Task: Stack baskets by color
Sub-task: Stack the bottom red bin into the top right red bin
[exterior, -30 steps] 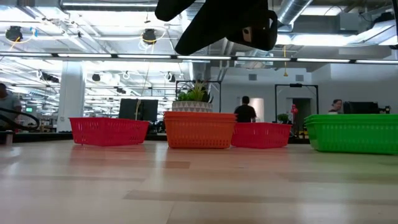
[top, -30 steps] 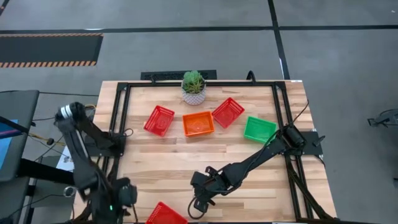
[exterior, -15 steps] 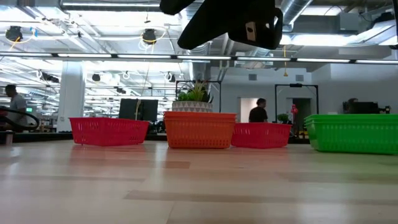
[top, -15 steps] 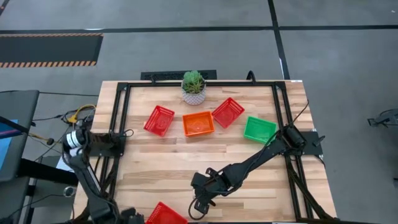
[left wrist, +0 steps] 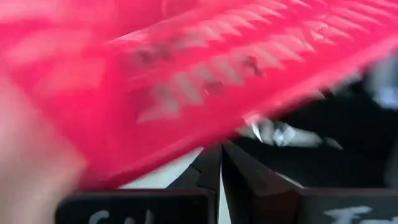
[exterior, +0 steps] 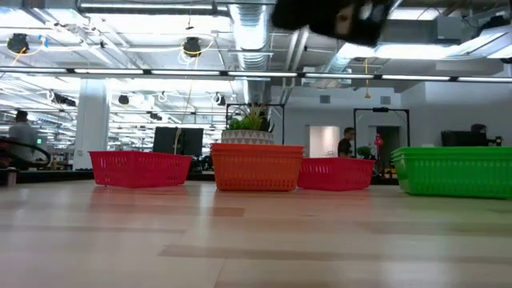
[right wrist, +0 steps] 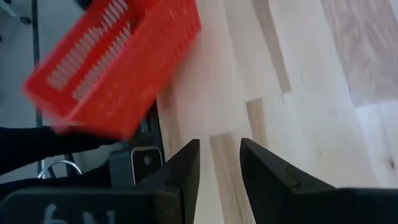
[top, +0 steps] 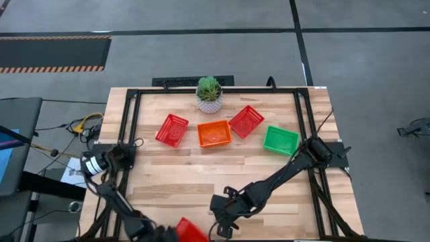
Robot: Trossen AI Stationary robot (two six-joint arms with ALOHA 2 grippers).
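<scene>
A red basket (top: 191,230) lies at the table's near edge, and shows blurred in the right wrist view (right wrist: 118,62). My left gripper (top: 169,232) reaches it slanting down from the table's left, fingers shut (left wrist: 219,155). My right gripper (top: 216,228) hovers just right of that basket, open (right wrist: 219,144), with only bare wood between its fingers. At the far side stand a red basket (top: 172,130), an orange basket (top: 214,134), another red basket (top: 246,121) and a green basket (top: 280,140), each resting on its bottom. My left gripper's shut fingertips (left wrist: 214,155) meet the lower edge of the near red basket's side wall (left wrist: 205,134), coming slanting down from the table's left. Blur and the basket itself hide the exact spot, so I cannot tell whether they push it or only stand against it.
A small potted plant (top: 209,93) stands at the far edge behind the orange basket. A black frame rail (top: 132,134) runs around the table. The middle of the wooden top (top: 201,175) lies bare. People move in the room beyond the table.
My left arm has swung down and toward the table's near edge, from high above the left rail to the near red basket, and now covers that basket's left part. My right gripper has edged a little toward the near edge.
</scene>
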